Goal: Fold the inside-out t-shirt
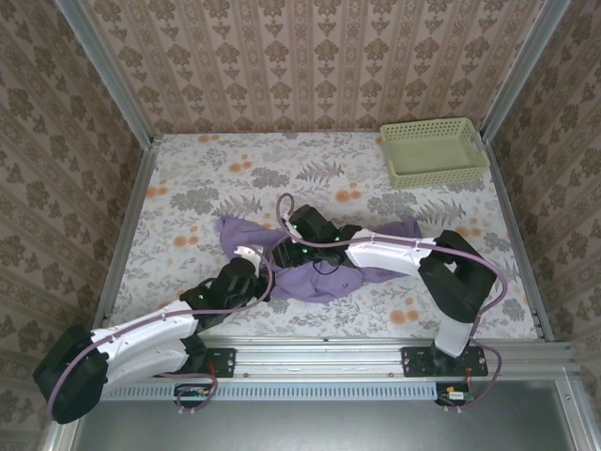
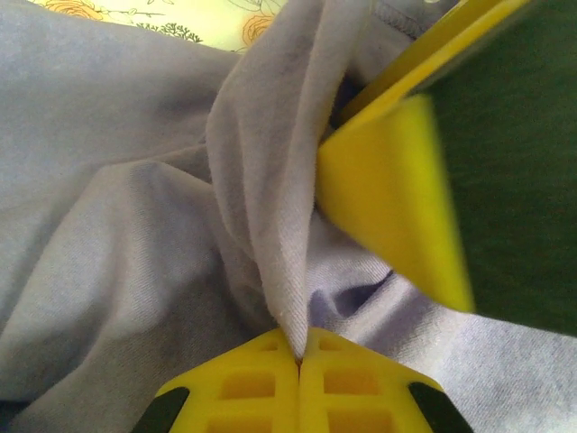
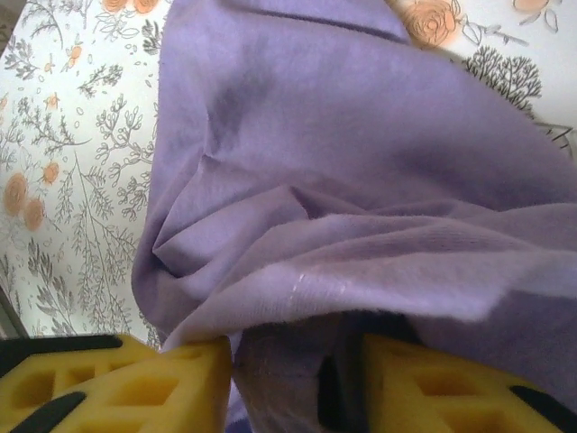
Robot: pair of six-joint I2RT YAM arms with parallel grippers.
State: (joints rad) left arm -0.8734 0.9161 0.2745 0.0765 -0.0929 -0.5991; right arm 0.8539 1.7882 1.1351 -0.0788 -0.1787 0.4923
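The inside-out t-shirt lies crumpled in the middle of the desk, a little below the centre of the top view; one part of it reaches toward the left of the frame and another part toward the right, behind the right arm. The cloth is lavender, thin and full of soft wrinkles.

The left pincer is clenched on the shirt; in the left wrist view its two yellow tips meet at the bottom centre of the frame, and a narrow ridge of the cloth is pinched between them and rises toward the top of the frame. Just beside this ridge, in the right half of the same frame, one yellow finger of the right arm touches the cloth.

The right pincer is released; in the right wrist view its yellow tips are at the lower left and the lower right of the frame, clearly apart, and a loose fold of the shirt hangs down into the gap between them.

A pale green basket stands in the upper right of the top view, well apart from the shirt.
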